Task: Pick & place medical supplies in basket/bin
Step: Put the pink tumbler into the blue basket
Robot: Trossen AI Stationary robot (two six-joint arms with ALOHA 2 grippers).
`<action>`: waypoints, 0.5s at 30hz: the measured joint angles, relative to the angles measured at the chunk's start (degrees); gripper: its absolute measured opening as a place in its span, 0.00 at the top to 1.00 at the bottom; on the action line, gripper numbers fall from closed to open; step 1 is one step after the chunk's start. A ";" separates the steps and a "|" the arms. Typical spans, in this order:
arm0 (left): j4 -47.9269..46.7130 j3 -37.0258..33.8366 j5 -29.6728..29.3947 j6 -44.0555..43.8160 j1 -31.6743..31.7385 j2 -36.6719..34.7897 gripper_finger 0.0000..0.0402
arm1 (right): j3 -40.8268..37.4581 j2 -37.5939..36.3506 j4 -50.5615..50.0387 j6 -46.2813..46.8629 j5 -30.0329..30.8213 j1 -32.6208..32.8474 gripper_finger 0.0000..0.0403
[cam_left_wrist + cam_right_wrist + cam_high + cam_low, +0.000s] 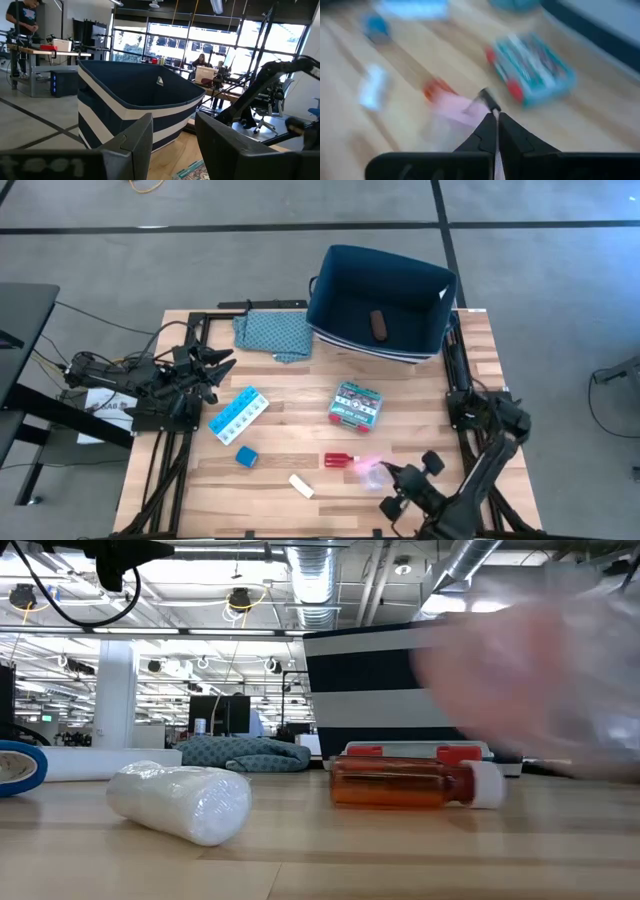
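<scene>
Right pincer [385, 476] closed on the pink roll in clear wrap [367, 468], beside the red white-capped bottle [338, 459].
Grip at the wrap's edge — likely for lifting toward the navy striped bin [378, 280]; left pincer [218, 370] waited open at the worktop [300, 440] side.

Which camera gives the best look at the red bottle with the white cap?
The low view: the red bottle lies on its side, close. The high view shows it small; the right wrist view only a blur; the left wrist view misses it.
</scene>
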 joint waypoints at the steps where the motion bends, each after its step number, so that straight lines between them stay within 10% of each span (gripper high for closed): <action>1: 0.00 0.00 0.00 0.00 0.00 0.00 0.66 | 0.56 -1.31 -0.29 -1.71 3.31 -0.19 1.00; 9: -0.02 0.00 -0.02 0.02 0.02 0.00 0.66 | 3.25 -15.35 -0.96 -32.70 27.77 -3.75 1.00; 15: -0.04 0.00 -0.02 0.02 0.00 0.00 0.66 | 3.52 -29.09 -1.07 -51.34 32.49 -15.83 1.00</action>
